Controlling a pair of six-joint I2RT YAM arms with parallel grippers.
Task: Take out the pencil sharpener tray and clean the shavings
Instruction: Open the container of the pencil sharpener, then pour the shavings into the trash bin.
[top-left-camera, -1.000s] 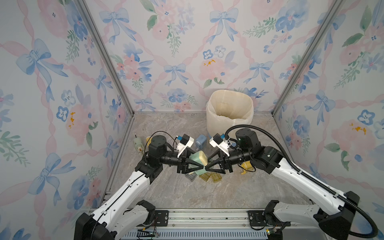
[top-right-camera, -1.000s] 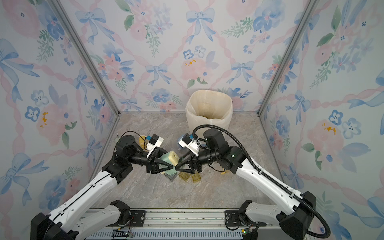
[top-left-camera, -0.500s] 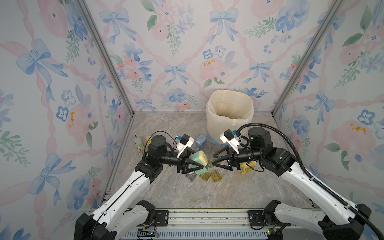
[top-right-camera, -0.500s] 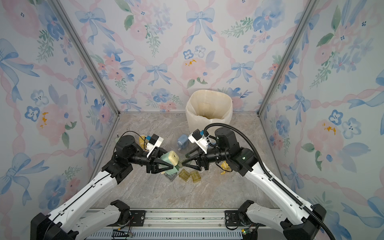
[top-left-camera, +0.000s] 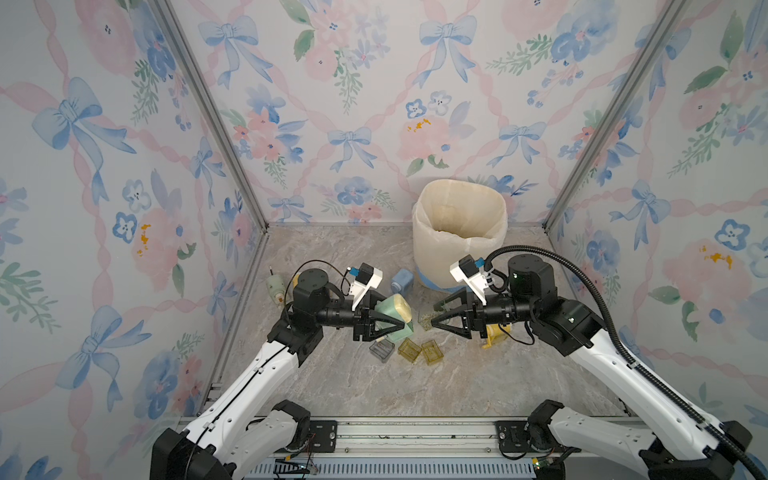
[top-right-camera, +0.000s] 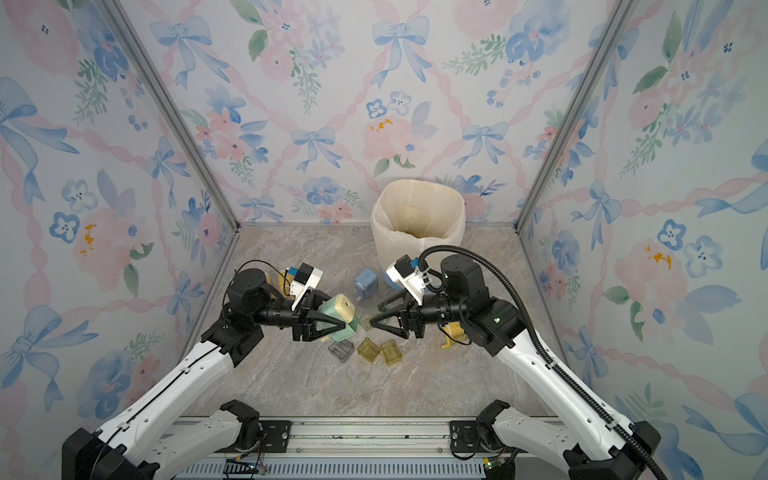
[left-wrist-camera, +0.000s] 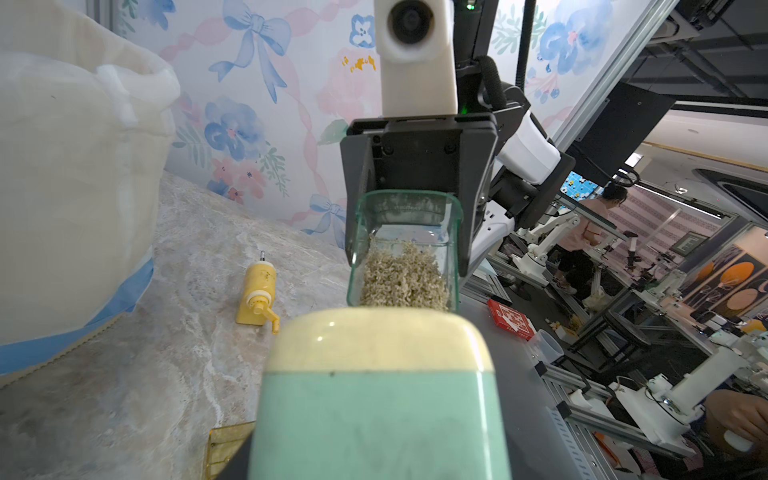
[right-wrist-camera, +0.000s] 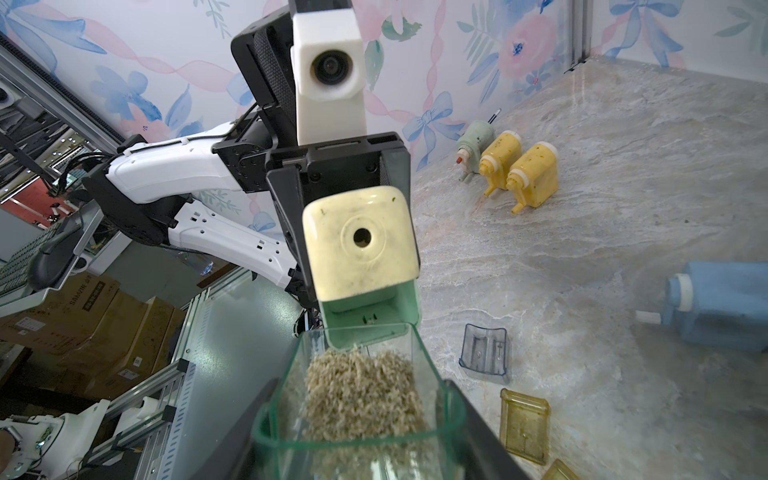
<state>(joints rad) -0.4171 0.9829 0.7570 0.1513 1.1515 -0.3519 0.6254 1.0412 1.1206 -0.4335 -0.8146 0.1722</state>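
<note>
Since the tray looks clear of its slot, the step in hand reads as the carry to the bin; table (top-left-camera: 353, 257) is marbled, with spare parts scattered on it; bin (top-left-camera: 436, 262) stands at the back wall, bag-lined, mouth up, just behind both grippers; left gripper (top-left-camera: 392, 312) is clamped on the sharpener (top-left-camera: 395, 305), a green body with a cream face, pencil hole facing the other arm; right gripper (top-left-camera: 434, 317) pinches the tray (right-wrist-camera: 357, 448) by its sides, in the air between the two grippers, just beside the sharpener's open slot; whether they touch I cannot tell; tray's long axis runs along the line between the grippers, open side up, roughly level; shavings (right-wrist-camera: 361, 395) are heaped inside.

Key relation: the bin lies behind the right gripper toward the back wall, so the tray likely swings back and tips over the rim; the risk is tilting early and dropping shavings on the table.

Smaller stuff below: a grey spare tray (top-left-camera: 381, 350) and two yellow spare trays (top-left-camera: 409, 350), near each other.
</note>
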